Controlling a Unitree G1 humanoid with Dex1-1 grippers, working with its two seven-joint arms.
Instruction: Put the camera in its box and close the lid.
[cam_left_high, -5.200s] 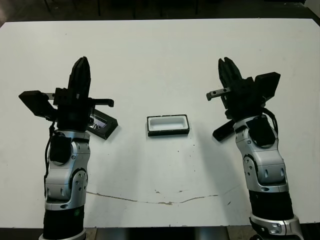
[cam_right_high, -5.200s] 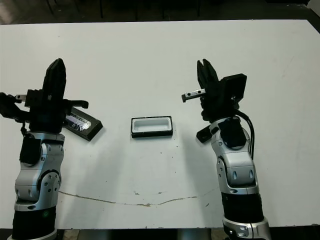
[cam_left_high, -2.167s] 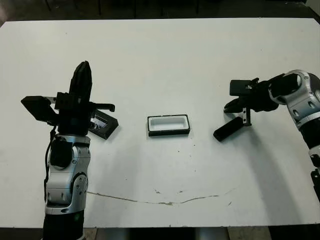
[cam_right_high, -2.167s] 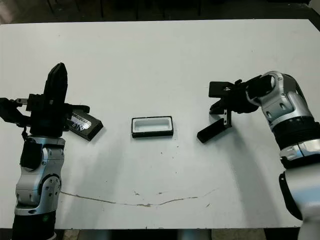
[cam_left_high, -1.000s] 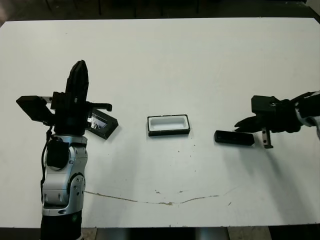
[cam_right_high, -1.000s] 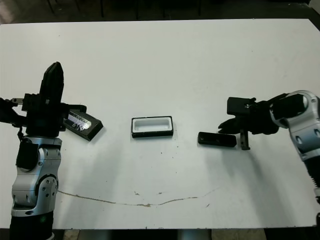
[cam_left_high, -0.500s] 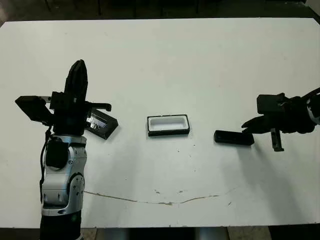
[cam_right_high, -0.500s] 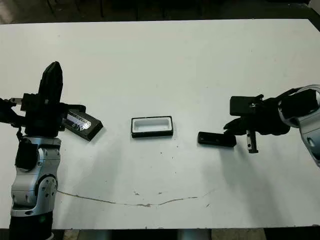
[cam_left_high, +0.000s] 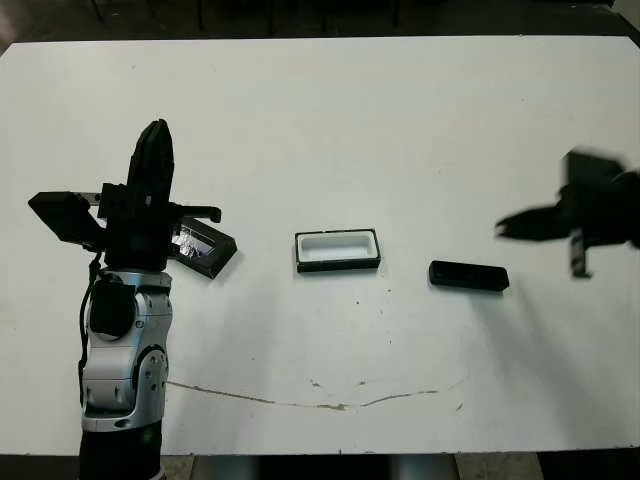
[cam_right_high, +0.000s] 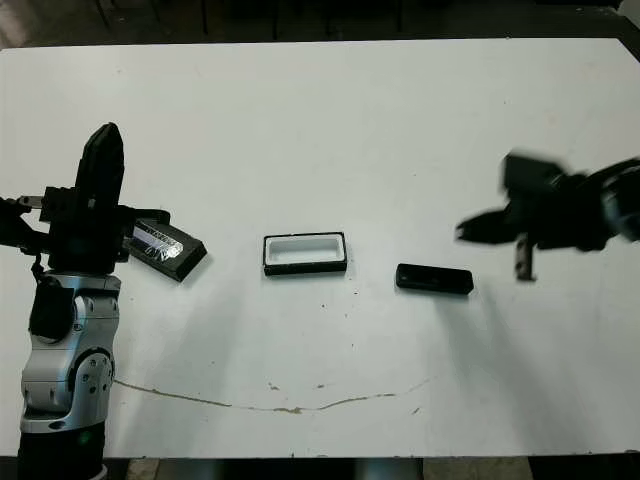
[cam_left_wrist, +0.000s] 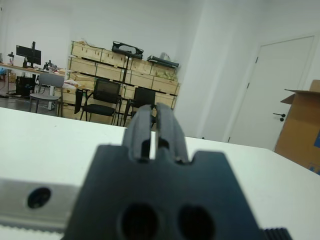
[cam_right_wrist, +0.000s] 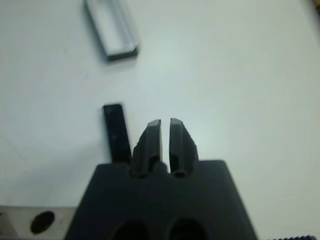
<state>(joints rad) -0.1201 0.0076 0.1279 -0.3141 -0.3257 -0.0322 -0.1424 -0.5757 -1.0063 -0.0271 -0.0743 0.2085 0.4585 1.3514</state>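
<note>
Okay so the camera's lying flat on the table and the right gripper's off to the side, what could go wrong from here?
The camera lies flat and thin on the table, and the right gripper, blurred with motion, has its fingers nearly together; a regrasp could skid it rather than lift it. The box is barely bigger than the camera, so a tilted placement might catch on its rim. The lid sits partly under the left gripper, which could knock it.

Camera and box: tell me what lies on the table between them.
Nothing: in the left eye view only bare white table separates the camera from the open box, which sits to its left.
</note>
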